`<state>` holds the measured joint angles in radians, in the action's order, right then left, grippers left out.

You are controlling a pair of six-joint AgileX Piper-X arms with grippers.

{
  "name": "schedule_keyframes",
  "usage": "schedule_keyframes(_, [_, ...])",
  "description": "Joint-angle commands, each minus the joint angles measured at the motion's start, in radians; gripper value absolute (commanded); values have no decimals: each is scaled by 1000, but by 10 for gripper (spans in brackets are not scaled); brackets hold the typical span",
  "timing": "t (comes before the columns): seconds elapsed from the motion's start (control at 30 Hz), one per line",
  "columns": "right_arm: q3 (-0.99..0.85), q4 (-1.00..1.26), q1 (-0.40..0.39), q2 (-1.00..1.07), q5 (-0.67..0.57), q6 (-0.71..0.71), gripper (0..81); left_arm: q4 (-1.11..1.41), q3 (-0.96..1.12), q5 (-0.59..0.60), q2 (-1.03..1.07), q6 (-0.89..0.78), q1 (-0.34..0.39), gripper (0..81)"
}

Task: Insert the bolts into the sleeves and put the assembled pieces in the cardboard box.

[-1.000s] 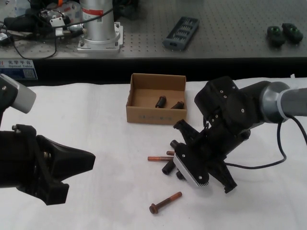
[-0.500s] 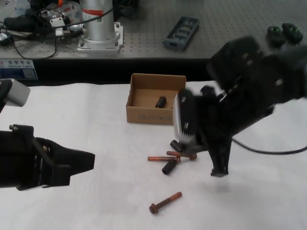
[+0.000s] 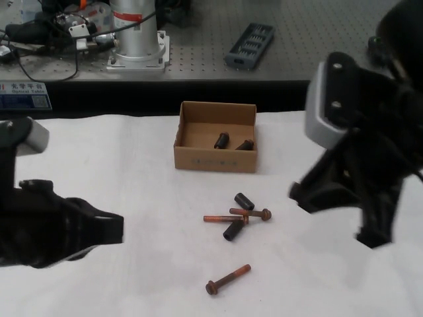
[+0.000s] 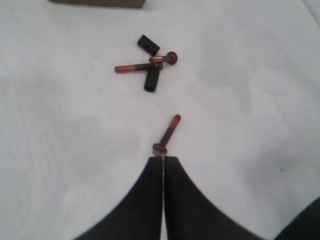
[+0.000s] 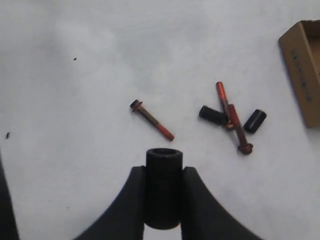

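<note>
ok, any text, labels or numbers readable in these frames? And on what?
Label, blue and white, on the front edge of the far bench: has print, too blurred to read.
Cardboard box, front wall: small dark print, too small to read.
Nothing legible enough to quote.

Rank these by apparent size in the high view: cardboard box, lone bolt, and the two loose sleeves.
1. cardboard box
2. lone bolt, though it lies nearest the camera
3. far sleeve and near sleeve: alike, not ranked
</note>
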<state>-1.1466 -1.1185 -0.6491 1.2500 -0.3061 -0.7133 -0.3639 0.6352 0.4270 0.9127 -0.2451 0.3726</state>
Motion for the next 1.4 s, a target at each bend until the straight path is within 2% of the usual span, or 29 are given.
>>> schedule_keyframes(0.0, [-5,-31,0,-17,-19,2,28,2,2,-279,57,-299,140,7])
schedule_keyframes(0.17, [-5,-113,0,-49,5,2,28,34,2,-427,187,-653,278,7])
schedule_keyframes(0.37, [-5,-170,0,-78,46,2,28,267,4,-439,387,-845,354,13])
schedule_keyframes(0.5, [-5,-204,0,-97,45,2,28,432,4,-427,502,-995,375,130])
schedule_keyframes(0.6, [-5,-217,0,-112,45,2,28,448,12,-393,557,-1130,376,225])
schedule_keyframes(0.67, [-5,-217,0,-122,45,2,28,448,21,-378,582,-1217,376,260])
schedule_keyframes(0.77, [-5,-217,0,-133,45,2,28,448,46,-377,610,-1301,380,268])
schedule_keyframes(1.23, [-5,-217,0,-134,45,2,28,437,173,-369,687,-1273,410,267])
schedule_keyframes(1.3, [-5,-217,0,-134,45,2,28,438,173,-344,687,-1149,410,267])
schedule_keyframes(1.37, [-5,-217,0,-134,45,2,28,438,173,-311,687,-918,407,260])
